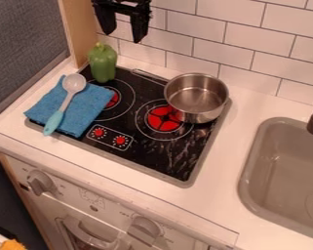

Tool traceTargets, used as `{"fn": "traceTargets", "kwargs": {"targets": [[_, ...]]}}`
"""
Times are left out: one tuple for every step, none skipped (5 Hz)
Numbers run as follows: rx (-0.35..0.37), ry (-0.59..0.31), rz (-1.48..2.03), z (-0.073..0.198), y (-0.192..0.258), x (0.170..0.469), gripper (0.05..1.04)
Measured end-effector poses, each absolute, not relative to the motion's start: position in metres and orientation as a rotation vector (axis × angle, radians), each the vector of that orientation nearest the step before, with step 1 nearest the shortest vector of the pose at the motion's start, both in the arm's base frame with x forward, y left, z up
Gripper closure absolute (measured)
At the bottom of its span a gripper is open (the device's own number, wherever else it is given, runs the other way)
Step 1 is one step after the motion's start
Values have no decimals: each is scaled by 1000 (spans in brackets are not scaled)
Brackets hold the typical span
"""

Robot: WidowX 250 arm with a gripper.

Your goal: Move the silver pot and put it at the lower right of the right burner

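1. Our hand [123, 37] hangs above the back of the stove [175, 163], its two fingers spread apart with nothing between them.
2. The silver pot [196, 97] sits upright at the back right of the stove, its base overlapping the far edge of the right burner [164, 118]. Its handle [140, 72] points toward the green pepper [103, 62].
3. We judge it thin metal: stiff, fairly light, smooth enough to slip or swivel.
4. We'd pinch the near rim across the wall; the handle would leave the bowl's weight hanging off to one side.
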State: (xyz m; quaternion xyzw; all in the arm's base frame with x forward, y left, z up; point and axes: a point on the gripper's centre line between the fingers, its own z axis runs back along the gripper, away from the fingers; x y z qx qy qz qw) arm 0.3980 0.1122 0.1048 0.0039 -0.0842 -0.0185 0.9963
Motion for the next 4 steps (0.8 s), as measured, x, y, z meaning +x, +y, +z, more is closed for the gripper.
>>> {"fn": "traceTargets", "kwargs": {"targets": [[-6, -123, -42, 86, 109, 394, 83], [-10, -81, -182, 69, 59, 383, 83], [-34, -98, -324, 69, 3, 375, 83], [-6, -101, -430, 63, -22, 368, 83]]}}
